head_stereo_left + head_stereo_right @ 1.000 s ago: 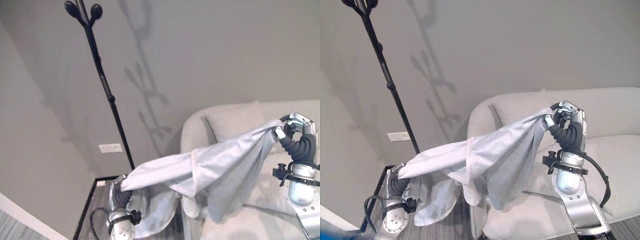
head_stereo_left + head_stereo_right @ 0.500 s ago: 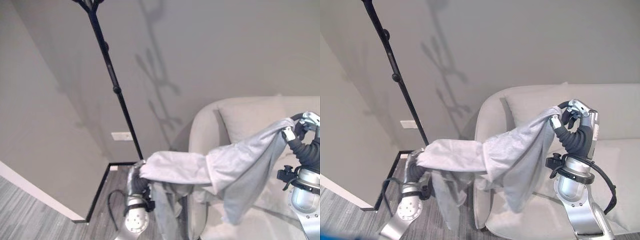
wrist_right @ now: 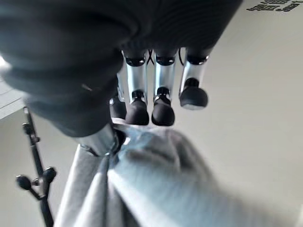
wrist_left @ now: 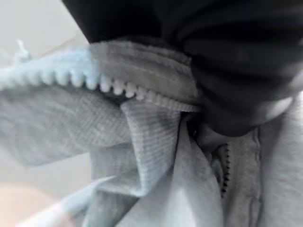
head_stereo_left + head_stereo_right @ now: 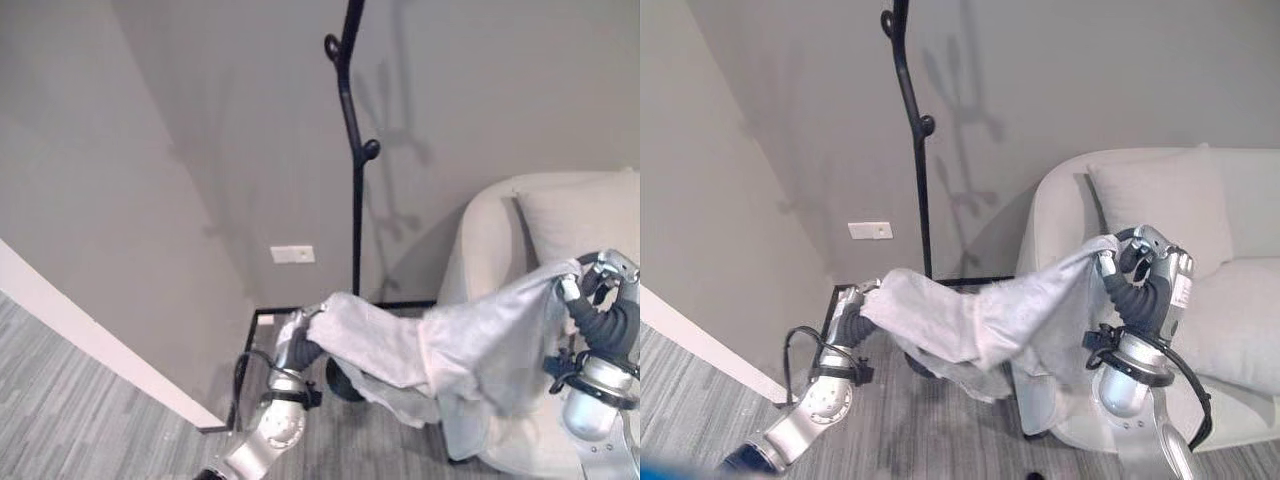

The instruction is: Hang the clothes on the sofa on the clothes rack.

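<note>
Garment: pale grey soft zip-up garment (image 5: 980, 320), ribbed at one edge with a light plastic zipper, was stretched in the air between my two hands, beside the rounded arm of the light beige upholstered sofa (image 5: 1240, 330).
Rack: tall black metal clothes rack (image 5: 921, 180) with knobbed pegs stood against the grey wall, just beyond the sofa arm; the garment hung lower than its visible pegs and apart from the pole.
Left hand: my left hand (image 5: 300, 345) was clenched on the garment's end nearest the rack base; in the left wrist view the zipper edge (image 4: 118, 87) bunched right under it.
Right hand: my right hand (image 5: 1140, 262) was held up in front of the sofa's back cushion, fingers (image 3: 163, 106) curled over a gathered fold, pinching the other end.
Handling: I judged it light, limp and fairly grippy; it sagged in the middle and loose folds trailed down toward the floor, so nothing but my two holds gave it shape.
Where to hold: I judged the ribbed edge and zipper seam the firmest places, since plain cloth could slide out of a pinch.
Risk: a trailing fold could have snagged on a low peg.
</note>
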You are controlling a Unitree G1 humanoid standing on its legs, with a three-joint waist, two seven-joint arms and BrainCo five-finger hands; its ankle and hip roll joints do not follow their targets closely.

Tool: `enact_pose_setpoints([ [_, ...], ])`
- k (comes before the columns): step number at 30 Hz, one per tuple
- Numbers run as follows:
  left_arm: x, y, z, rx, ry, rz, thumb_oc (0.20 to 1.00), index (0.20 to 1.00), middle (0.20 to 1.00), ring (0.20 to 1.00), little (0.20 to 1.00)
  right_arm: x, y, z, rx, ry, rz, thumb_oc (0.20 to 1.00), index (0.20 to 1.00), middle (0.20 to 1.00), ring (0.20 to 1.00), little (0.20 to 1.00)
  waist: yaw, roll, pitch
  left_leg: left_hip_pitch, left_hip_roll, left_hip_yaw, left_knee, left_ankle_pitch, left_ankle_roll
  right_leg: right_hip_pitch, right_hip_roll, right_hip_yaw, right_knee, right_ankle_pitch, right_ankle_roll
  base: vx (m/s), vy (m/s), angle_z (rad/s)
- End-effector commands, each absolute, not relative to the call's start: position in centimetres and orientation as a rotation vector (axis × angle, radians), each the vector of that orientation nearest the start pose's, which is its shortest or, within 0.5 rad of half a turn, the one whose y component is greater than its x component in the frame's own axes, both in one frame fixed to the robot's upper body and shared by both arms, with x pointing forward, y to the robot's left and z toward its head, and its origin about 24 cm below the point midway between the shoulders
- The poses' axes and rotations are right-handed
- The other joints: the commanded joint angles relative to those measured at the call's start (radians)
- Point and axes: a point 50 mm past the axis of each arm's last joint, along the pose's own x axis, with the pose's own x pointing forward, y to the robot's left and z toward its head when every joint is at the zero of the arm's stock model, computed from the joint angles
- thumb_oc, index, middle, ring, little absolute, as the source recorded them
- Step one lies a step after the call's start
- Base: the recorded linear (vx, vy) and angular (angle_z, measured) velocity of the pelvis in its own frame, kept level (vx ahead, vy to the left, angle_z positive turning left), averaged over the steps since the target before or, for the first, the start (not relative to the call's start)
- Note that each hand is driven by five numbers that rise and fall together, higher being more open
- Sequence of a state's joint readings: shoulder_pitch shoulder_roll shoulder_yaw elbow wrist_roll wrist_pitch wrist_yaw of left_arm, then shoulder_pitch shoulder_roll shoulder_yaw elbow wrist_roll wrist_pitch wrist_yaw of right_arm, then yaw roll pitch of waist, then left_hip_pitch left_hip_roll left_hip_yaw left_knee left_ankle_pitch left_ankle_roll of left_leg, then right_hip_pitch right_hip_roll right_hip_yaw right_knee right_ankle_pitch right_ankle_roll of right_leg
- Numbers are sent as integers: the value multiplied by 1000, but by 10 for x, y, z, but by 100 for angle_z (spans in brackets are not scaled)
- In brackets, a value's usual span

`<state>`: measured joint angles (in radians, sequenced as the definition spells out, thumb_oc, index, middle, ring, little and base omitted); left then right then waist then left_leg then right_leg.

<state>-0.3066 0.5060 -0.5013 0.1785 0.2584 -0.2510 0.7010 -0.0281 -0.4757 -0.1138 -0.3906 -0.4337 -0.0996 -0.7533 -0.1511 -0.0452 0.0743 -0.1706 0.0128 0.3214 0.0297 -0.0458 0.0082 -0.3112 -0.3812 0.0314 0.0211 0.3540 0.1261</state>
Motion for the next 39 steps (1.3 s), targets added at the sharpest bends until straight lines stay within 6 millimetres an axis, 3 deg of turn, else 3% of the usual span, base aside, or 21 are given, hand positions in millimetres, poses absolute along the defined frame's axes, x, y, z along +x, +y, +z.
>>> enact_pose_setpoints([
  [1, 274, 158, 146, 681, -849, 185, 200, 200, 200, 200, 200, 207, -239, 222, -728, -1046, -785, 200, 200, 200, 200, 200, 3, 17, -25, 72, 84, -24, -70, -27, -36, 157, 117, 18, -9, -142, 80, 9, 237, -26],
  [2, 271, 165, 153, 724, -887, 203, 200, 200, 200, 200, 200, 205, -241, 223, -736, -1056, -786, 200, 200, 200, 200, 200, 8, 20, -30, 88, 68, -14, -92, -26, -29, 164, 157, 14, -1, -191, 73, 49, 447, -33],
  [3, 270, 175, 169, 803, -959, 248, 200, 200, 200, 200, 200, 203, -246, 228, -765, -1079, -793, 200, 200, 200, 200, 200, 14, 24, -35, 116, 41, -5, -116, -31, -21, 176, 237, 13, 5, -283, 60, 52, 407, -42],
  [5, 272, 178, 184, 810, -1016, 298, 200, 200, 200, 200, 200, 200, -251, 235, -790, -1104, -818, 200, 200, 200, 200, 200, 5, 34, -28, 134, 19, -16, -117, -39, -16, 159, 325, 49, 18, -349, 41, 50, 292, -38],
  [7, 276, 178, 198, 826, -1064, 329, 200, 200, 200, 200, 200, 197, -257, 242, -817, -1131, -857, 200, 200, 200, 200, 200, -10, 41, -15, 145, -6, -28, -117, -41, -10, 134, 390, 99, 31, -361, 17, 25, 179, 7],
  [9, 279, 173, 208, 821, -1103, 340, 200, 200, 200, 200, 200, 194, -261, 249, -832, -1155, -883, 200, 200, 200, 200, 200, -24, 50, -9, 164, -24, -43, -117, -52, -4, 125, 425, 123, 38, -359, 2, 64, 93, 13],
  [14, 281, 166, 226, 842, -1185, 341, 200, 200, 200, 200, 200, 191, -263, 263, -860, -1214, -911, 200, 200, 200, 200, 200, -42, 65, -7, 187, -38, -71, -117, -60, -1, 119, 447, 114, 46, -350, -6, 79, -1, 37],
  [17, 284, 160, 242, 837, -1248, 363, 200, 200, 200, 200, 200, 194, -259, 277, -879, -1280, -901, 200, 200, 200, 200, 200, -44, 66, -2, 197, -45, -82, -117, -61, -2, 106, 450, 93, 65, -349, -9, 75, -55, 43],
  [18, 285, 156, 257, 872, -1320, 396, 200, 200, 200, 200, 200, 192, -258, 291, -922, -1343, -912, 200, 200, 200, 200, 200, -42, 66, 0, 210, -49, -94, -117, -65, -3, 117, 440, 79, 72, -358, -15, 76, -93, 4],
  [23, 285, 157, 278, 887, -1398, 466, 200, 200, 200, 200, 200, 188, -260, 312, -1000, -1421, -942, 200, 200, 200, 200, 200, -49, 80, -13, 245, -37, -96, -115, -66, -24, 125, 445, 76, 73, -371, -26, 119, -84, 13],
  [26, 280, 157, 292, 879, -1466, 498, 200, 200, 200, 200, 200, 184, -263, 322, -1032, -1459, -968, 200, 200, 200, 200, 200, -48, 78, -6, 230, -28, -88, -5, -61, -54, 161, 440, 70, 67, -385, -42, 105, -106, 12],
  [29, 274, 160, 306, 859, -1519, 551, 200, 200, 200, 200, 200, 180, -263, 332, -1066, -1500, -985, 200, 200, 200, 200, 200, -24, 37, 20, 125, 3, -104, 265, -19, -107, 227, 414, 65, 39, -388, -72, 89, -171, 26],
  [32, 277, 165, 309, 905, -1515, 582, 200, 200, 200, 200, 200, 181, -266, 337, -1096, -1506, -987, 200, 200, 200, 200, 200, -11, 20, 20, 75, 28, -111, 346, -12, -110, 255, 399, 63, 18, -390, -79, 108, -96, 11],
  [33, 284, 172, 309, 922, -1465, 610, 200, 200, 200, 200, 200, 183, -273, 343, -1154, -1480, -1020, 200, 200, 200, 200, 200, -8, 7, 9, 59, 72, -96, 321, -14, -104, 274, 376, 53, 8, -393, -75, 117, -9, 13],
  [34, 288, 175, 309, 926, -1442, 623, 200, 200, 200, 200, 200, 184, -277, 346, -1175, -1469, -1038, 200, 200, 200, 200, 200, -6, 3, 5, 58, 83, -95, 296, -20, -99, 280, 368, 49, 2, -395, -73, 165, -1, 39],
  [37, 300, 185, 309, 964, -1370, 655, 200, 200, 200, 200, 200, 190, -284, 355, -1181, -1452, -1058, 200, 200, 200, 200, 200, 8, 0, -10, 61, 91, -105, 204, -30, -92, 288, 355, 45, -3, -407, -67, 124, 33, 26],
  [38, 309, 192, 307, 988, -1301, 669, 200, 200, 200, 200, 200, 197, -291, 364, -1167, -1421, -1068, 200, 200, 200, 200, 200, 26, 5, -18, 46, 95, -139, 110, -12, -98, 300, 355, 53, -7, -423, -62, 170, 59, 4],
  [39, 309, 193, 308, 986, -1299, 673, 200, 200, 200, 200, 200, 198, -290, 366, -1164, -1424, -1067, 200, 200, 200, 200, 200, 24, 6, -18, 53, 92, -138, 91, -2, -99, 298, 354, 53, -7, -424, -62, 202, 97, -12],
])
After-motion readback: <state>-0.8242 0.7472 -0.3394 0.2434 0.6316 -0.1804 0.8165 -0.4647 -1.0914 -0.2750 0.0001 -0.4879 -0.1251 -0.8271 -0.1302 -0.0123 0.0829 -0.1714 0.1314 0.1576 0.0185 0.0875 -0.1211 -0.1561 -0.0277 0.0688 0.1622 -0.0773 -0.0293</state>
